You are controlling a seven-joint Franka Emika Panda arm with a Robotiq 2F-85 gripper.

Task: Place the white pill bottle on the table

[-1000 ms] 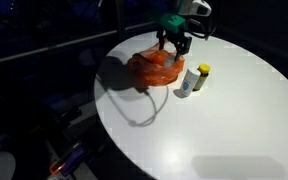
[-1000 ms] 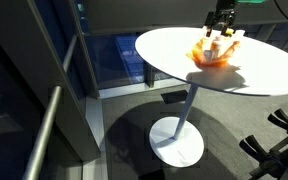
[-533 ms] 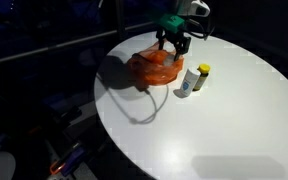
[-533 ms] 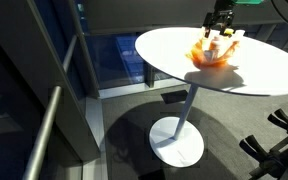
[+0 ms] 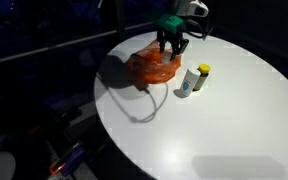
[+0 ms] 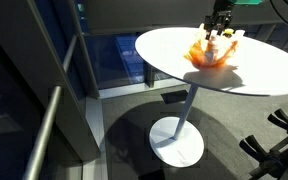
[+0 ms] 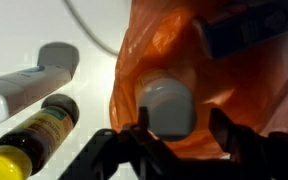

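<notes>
The white pill bottle (image 7: 169,104) stands upright inside a crumpled orange plastic bag (image 7: 239,85), cap towards the wrist camera. My gripper (image 7: 181,132) is lowered into the bag with one finger on each side of the bottle. The left finger sits against the bottle's side and a gap shows at the right finger, so the jaws are partly narrowed but open. In both exterior views the gripper (image 5: 174,45) (image 6: 218,30) hangs over the bag (image 5: 152,66) (image 6: 209,55) on the round white table (image 5: 214,130) (image 6: 269,75).
A dark amber bottle with a yellow cap (image 5: 195,78) (image 7: 32,142) stands on the table beside the bag. A white bottle stands next to it, and the grey shadow of a cable runs past the bag. The table edge drops to a dark floor.
The jaws have narrowed around the white pill bottle. The arm has hardly moved over the bag.
</notes>
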